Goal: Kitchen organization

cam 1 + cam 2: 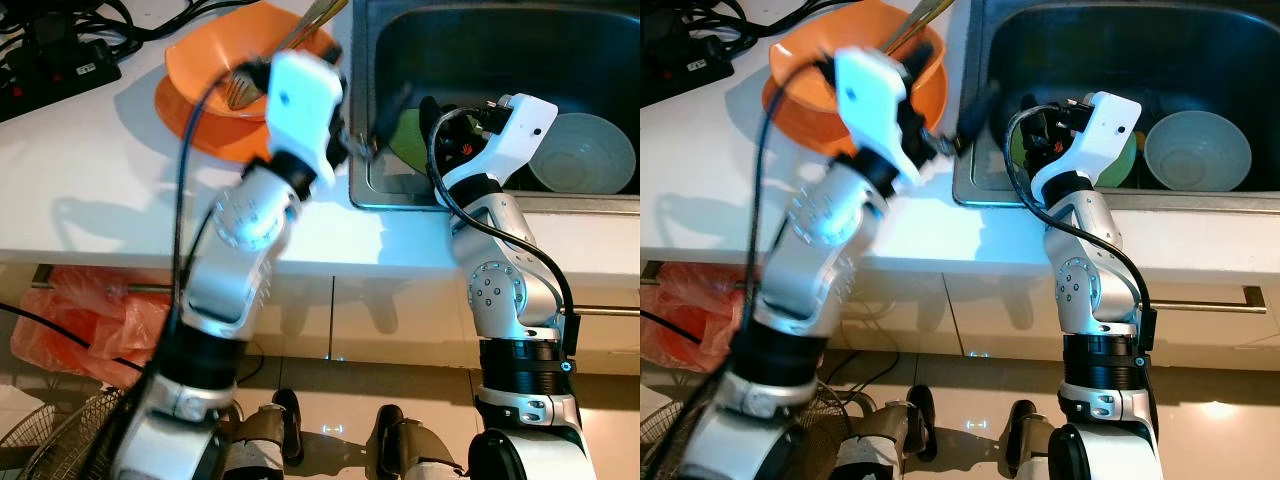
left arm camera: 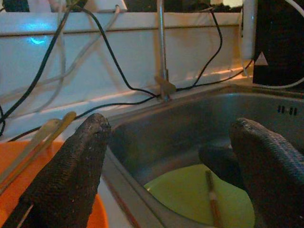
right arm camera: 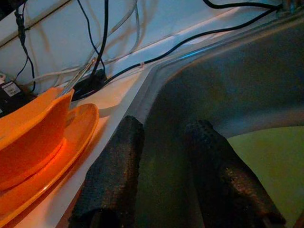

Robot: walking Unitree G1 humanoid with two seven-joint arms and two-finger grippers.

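Observation:
An orange bowl rests on an orange plate on the white counter, and cutlery leans out of the bowl. The steel sink holds a green plate and a pale bowl. My left gripper hovers over the sink's left rim, fingers spread wide and empty. In its wrist view a thin stick lies on the green plate. My right gripper is over the sink at about rim height, well above the green plate, open with nothing between its fingers.
A power strip with tangled cables lies at the counter's back left. The faucet pipe rises behind the sink. Below the counter are a red plastic bag, a fan cage and a cabinet handle.

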